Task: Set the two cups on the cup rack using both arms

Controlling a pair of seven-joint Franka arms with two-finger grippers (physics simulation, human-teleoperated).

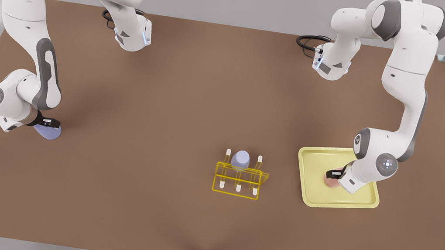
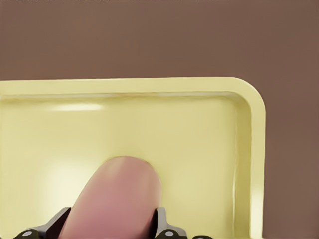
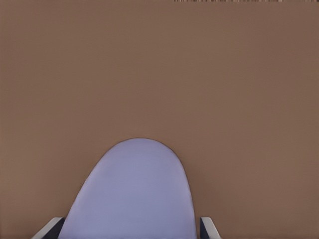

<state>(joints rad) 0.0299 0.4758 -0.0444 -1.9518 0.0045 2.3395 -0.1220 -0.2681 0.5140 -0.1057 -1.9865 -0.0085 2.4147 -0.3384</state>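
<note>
Brown counter [image 1: 190, 107] everywhere, and both arms are busy at the same time. The left end effector [image 1: 336, 175] is down over the pale-yellow tray [image 1: 309, 191], which sits right of centre in the front view. In the left wrist view its black fingers [image 2: 160, 221] sit on either side of the pink cup [image 2: 117, 199], closed in against its walls, so it has that cup gripped. The cup is inside the tray, well in from the tray's raised rim [image 2: 254, 149]; I can't tell whether its base is touching the tray floor or just off it.

The right end effector [image 1: 48, 122] is over at the counter's opposite side, on the front view's left. It's clamped on a lavender cup [image 1: 49, 132]; the right wrist view shows that cup [image 3: 137, 194] filling the gap between the two fingers [image 3: 208, 226], with bare counter behind it. The cup looks tilted in the front view, low over the counter surface.

The bright-yellow cup rack [image 1: 238, 180] stands between the two arms, nearer the counter's front edge and just beside the tray. A second lavender cup [image 1: 240, 160] is already sitting upside down on one of its white-tipped pegs [image 1: 259, 162], on the back row. The other pegs are bare.
</note>
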